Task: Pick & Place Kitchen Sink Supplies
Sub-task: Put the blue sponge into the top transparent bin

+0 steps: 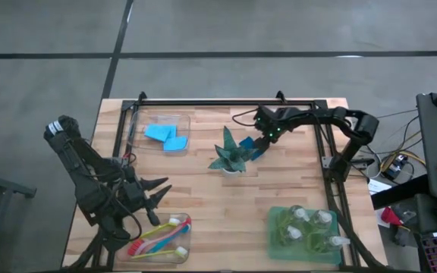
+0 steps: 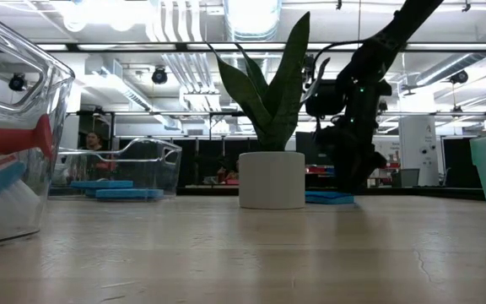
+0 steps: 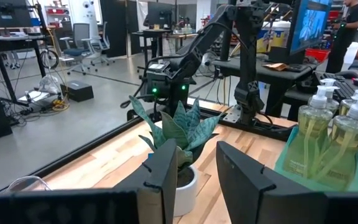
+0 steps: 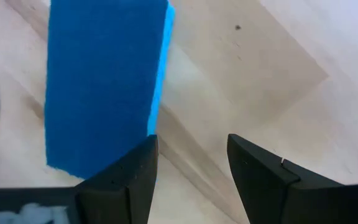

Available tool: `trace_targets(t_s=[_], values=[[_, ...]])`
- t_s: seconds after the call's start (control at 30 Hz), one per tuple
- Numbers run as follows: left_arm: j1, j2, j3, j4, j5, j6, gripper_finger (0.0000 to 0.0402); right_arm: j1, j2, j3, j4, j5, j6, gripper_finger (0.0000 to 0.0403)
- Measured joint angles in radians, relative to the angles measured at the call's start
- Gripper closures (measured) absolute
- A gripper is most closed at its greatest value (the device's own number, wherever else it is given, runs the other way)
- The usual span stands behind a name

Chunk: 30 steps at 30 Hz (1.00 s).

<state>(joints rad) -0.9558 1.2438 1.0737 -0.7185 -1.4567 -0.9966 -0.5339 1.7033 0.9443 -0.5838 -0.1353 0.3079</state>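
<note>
So we're looking at the right gripper [image 4: 188, 180] hanging low over the loose blue sponge [image 1: 258, 151], which lies flat on the table [image 1: 203, 197] just at the plant's [image 1: 231, 155] 2 o'clock in the overhead view. Fingers are spread with nothing between them. In the wrist view the sponge sits off to one side of the gap, not centred in it, so we'd guess the arm needs a small sideways nudge before it can close on the thing. The plant pot is right beside it, which is probably why the arm reaches in from the far right corner and not across the leaves.

Left gripper [image 1: 160, 195] is parked around 8 o'clock of the table, fingers apart and empty, just above the bin [image 1: 158, 254] with the brushes [image 1: 158, 239] in it. Looks like it's just staying out of the way.

Rest of the stuff looks sorted: a few more sponges [image 1: 165, 136] in the clear bin [image 1: 161, 117] at about 11 o'clock, pump bottles [image 1: 309, 227] standing in the green tray [image 1: 273, 243] around 5 o'clock. So we figure this stray sponge is the one left to go, probably into that bin with the others.
</note>
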Motion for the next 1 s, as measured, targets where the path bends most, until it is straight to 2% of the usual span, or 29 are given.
trace_targets(t_s=[0.33,0.8,0.9,1.0], values=[[-0.001,0.0,0.0,0.0,0.0,-0.001,0.0296,0.019,-0.066,0.0,0.021,-0.007,0.032,0.0216],[0.0,0.0,0.0,0.0,0.0,-0.001,0.0296,0.05,0.026,-0.004,0.056,-0.008,0.053,0.0216],[0.0,0.0,-0.007,0.001,0.0,-0.002,0.0296,0.05,0.032,-0.004,0.058,-0.008,0.04,0.0227],[0.0,0.0,-0.019,0.001,0.0,-0.004,0.0296,0.052,0.033,-0.004,0.06,-0.011,0.035,0.0258]])
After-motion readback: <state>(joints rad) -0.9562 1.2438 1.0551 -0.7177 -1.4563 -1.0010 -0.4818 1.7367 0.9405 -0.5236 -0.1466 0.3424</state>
